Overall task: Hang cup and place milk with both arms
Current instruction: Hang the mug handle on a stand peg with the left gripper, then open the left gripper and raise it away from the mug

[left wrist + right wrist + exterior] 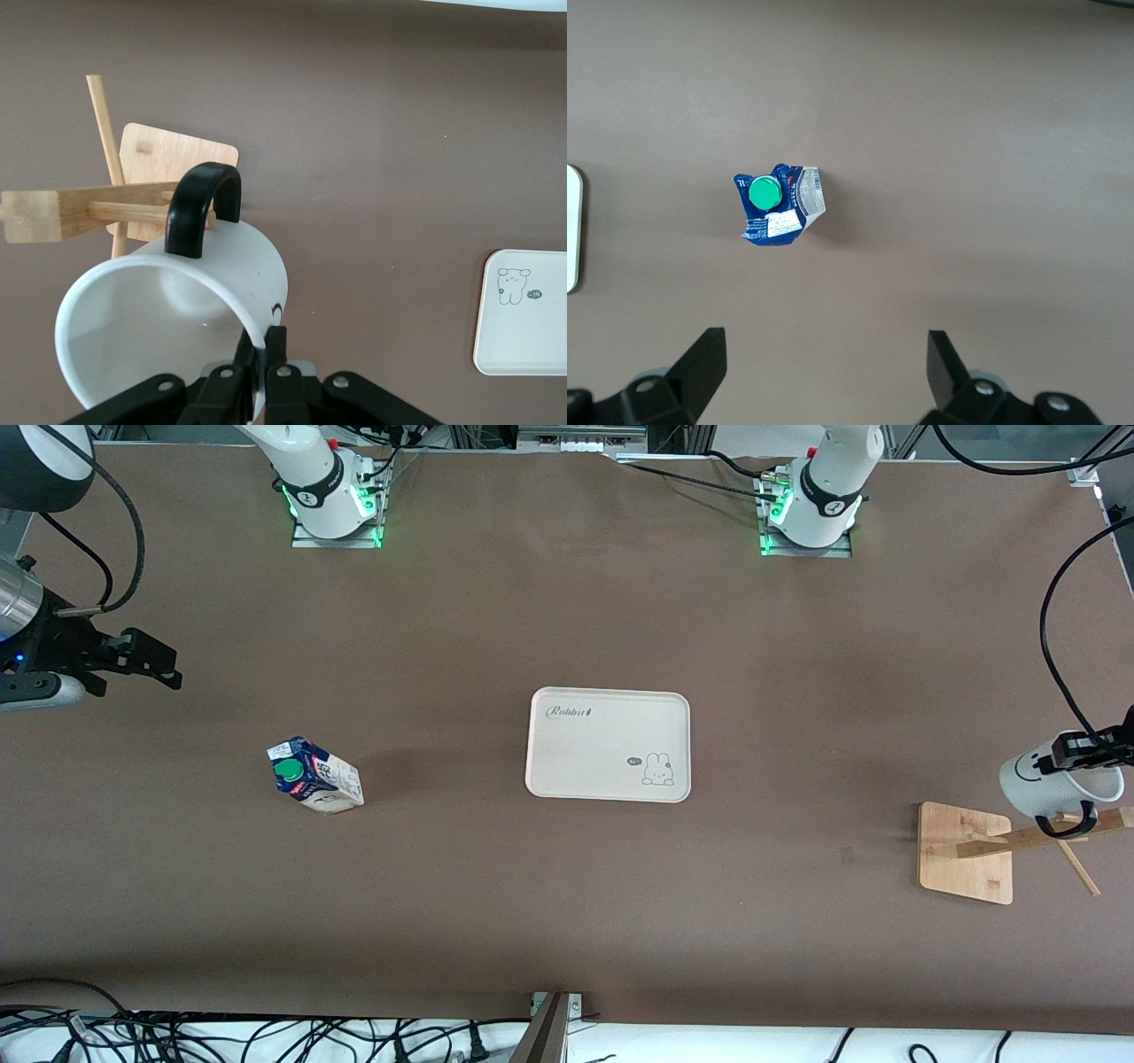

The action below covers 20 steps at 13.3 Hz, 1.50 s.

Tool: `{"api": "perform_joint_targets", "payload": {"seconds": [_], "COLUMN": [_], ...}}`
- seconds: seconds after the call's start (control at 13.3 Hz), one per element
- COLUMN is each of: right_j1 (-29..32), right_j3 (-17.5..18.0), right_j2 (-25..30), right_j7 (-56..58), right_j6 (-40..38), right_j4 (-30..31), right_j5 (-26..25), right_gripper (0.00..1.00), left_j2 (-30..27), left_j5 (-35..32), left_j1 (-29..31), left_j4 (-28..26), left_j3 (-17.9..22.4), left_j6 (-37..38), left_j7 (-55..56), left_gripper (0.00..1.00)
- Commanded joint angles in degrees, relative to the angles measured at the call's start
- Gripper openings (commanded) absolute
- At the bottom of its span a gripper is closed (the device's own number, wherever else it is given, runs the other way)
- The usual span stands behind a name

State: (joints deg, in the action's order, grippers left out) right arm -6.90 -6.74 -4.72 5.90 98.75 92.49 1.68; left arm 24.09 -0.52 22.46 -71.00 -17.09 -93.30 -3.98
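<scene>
The white cup (1050, 779) with a smiley face hangs tilted in my left gripper (1076, 755), which is shut on its rim at the left arm's end of the table. In the left wrist view the fingers (276, 345) pinch the cup's wall (177, 301). Its black handle (199, 208) sits at a peg (124, 212) of the wooden rack (966, 850); I cannot tell whether the peg passes through the loop. The milk (314, 775) stands on the table toward the right arm's end. My right gripper (168, 666) is open and empty, up over the table, with the milk (780, 205) in its view.
A white tray (608, 726) with a rabbit drawing lies mid-table, nothing on it. It also shows in the left wrist view (532, 345) and at the edge of the right wrist view (571, 230). Cables lie along the table's near edge.
</scene>
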Motion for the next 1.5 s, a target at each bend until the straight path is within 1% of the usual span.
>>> {"api": "perform_joint_targets", "payload": {"seconds": [0.0, 0.15, 0.37, 0.45, 0.52, 0.9, 1.05, 1.2, 1.27, 1.42], "right_j1": [0.7, 0.8, 0.7, 0.7, 0.7, 0.8, 0.8, 0.8, 0.8, 0.8], "right_j3": [0.7, 0.7, 0.7, 0.7, 0.7, 0.7, 0.7, 0.7, 0.7, 0.7], "right_j2": [0.3, 0.3, 0.4, 0.3, 0.4, 0.3, 0.3, 0.3, 0.3, 0.3], "right_j7": [0.5, 0.5, 0.5, 0.5, 0.5, 0.5, 0.5, 0.5, 0.5, 0.5], "right_j6": [0.3, 0.4, 0.3, 0.3, 0.4, 0.4, 0.4, 0.6, 0.6, 0.6], "right_j4": [0.1, 0.1, 0.1, 0.1, 0.1, 0.1, 0.1, 0.1, 0.1, 0.1], "right_j5": [0.0, 0.0, -0.1, -0.1, -0.1, -0.2, -0.2, -0.2, -0.2, -0.2], "right_gripper": [1.00, 1.00, 1.00, 1.00, 1.00, 1.00, 1.00, 1.00, 1.00, 1.00], "left_j2": [1.0, 1.1, 2.1, 2.2, 2.2, 1.8, 1.5, 0.3, -1.2, -2.0], "left_j5": [0.7, 1.0, 1.2, 0.9, 1.0, 0.3, -1.2, -5.8, -5.9, -5.9], "left_j1": [0.2, 2.7, 3.6, 3.6, 3.4, 2.8, 0.5, -2.8, -4.2, -5.1], "left_j4": [2.0, 1.5, 1.4, 1.5, 1.4, 1.7, 1.7, 1.8, 1.6, 1.4], "left_j3": [0.6, 1.0, 1.0, 1.0, 1.0, 0.3, 0.1, -0.1, -0.3, -2.6], "left_j6": [1.4, 1.4, 1.5, 1.5, 1.5, 4.5, 6.2, 6.9, 7.0, 7.1], "left_j7": [-0.5, -0.6, -0.6, -0.6, -0.3, 3.6, 5.7, 5.5, 5.0, 3.5], "left_gripper": [0.00, 0.00, 0.00, 0.25, 0.99, 1.00, 1.00, 1.00, 1.00, 1.00]}}
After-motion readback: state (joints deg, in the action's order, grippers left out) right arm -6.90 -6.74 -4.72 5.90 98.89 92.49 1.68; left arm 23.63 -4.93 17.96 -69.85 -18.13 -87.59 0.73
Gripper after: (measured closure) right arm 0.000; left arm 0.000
